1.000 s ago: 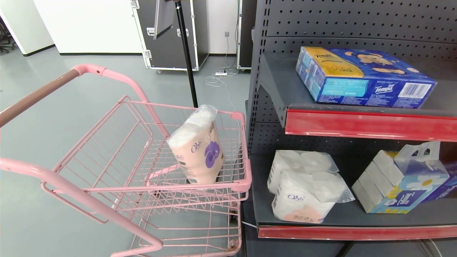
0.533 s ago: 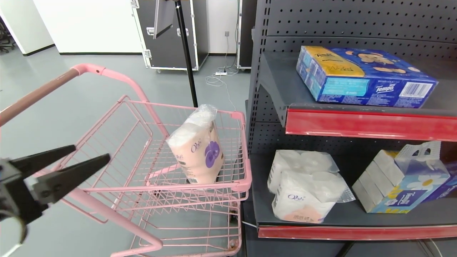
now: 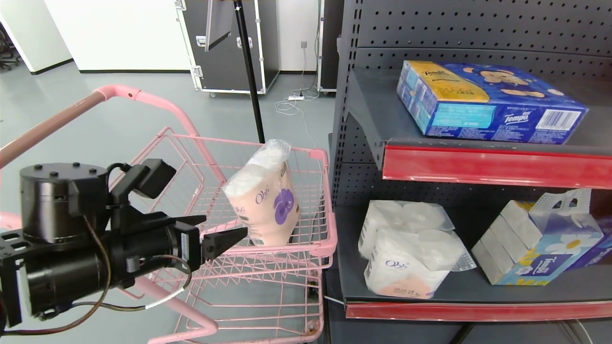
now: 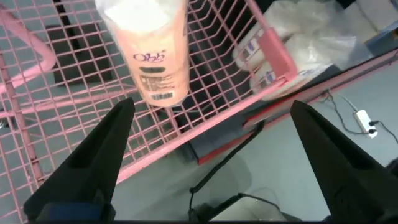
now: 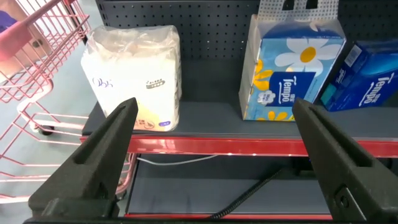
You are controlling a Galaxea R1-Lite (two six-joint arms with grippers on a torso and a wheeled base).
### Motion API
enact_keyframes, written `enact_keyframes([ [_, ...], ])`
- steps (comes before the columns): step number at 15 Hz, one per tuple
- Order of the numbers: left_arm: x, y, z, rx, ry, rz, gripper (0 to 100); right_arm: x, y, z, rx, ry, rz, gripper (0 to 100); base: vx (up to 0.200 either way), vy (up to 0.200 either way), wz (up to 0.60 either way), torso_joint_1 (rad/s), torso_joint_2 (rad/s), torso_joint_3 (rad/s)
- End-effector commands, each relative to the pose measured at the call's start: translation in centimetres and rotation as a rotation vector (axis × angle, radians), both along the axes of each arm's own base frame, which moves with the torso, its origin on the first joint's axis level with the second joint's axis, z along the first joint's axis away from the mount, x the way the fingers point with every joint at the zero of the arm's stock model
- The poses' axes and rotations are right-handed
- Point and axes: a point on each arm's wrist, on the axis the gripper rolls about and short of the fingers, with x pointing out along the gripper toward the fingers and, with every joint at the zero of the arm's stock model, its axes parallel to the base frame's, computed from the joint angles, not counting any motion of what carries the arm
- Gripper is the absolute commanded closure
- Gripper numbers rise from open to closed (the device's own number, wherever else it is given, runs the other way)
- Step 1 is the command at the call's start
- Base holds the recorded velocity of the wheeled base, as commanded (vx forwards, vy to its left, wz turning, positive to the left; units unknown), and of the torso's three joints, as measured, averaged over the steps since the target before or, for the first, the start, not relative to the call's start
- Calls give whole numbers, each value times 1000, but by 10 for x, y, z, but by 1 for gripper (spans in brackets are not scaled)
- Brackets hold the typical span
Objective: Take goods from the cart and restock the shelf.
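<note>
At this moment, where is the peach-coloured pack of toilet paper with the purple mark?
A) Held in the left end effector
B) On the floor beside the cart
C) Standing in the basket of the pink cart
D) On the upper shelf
C: the pack of toilet paper stands upright inside the wire basket of the pink cart, while the left end effector is open and holds nothing.

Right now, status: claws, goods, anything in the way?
Left claw open over cart, short of paper pack. Right claw open, facing lower shelf. Nothing held. Cart wall beside pack.

Pack (image 3: 265,196) in cart (image 3: 327,241), beside shelf (image 3: 478,166)
</note>
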Motion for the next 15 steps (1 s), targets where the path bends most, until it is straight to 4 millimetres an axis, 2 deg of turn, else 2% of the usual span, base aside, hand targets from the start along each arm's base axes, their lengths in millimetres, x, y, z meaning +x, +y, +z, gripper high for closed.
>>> enact_keyframes([
  [1,12,-7,-20,40,73,5,0,0,0,0,-1,0,0,0,0,0,0,0,0,0],
  [3,18,-13,-27,57,93,5,0,0,0,0,-1,0,0,0,0,0,0,0,0,0],
  [5,38,-24,-41,48,44,24,0,0,0,0,-1,0,0,0,0,0,0,0,0,0],
  [7,48,-28,-50,51,37,31,0,0,0,0,-1,0,0,0,0,0,0,0,0,0],
  [15,98,-51,-50,37,-21,75,0,0,0,0,-1,0,0,0,0,0,0,0,0,0],
])
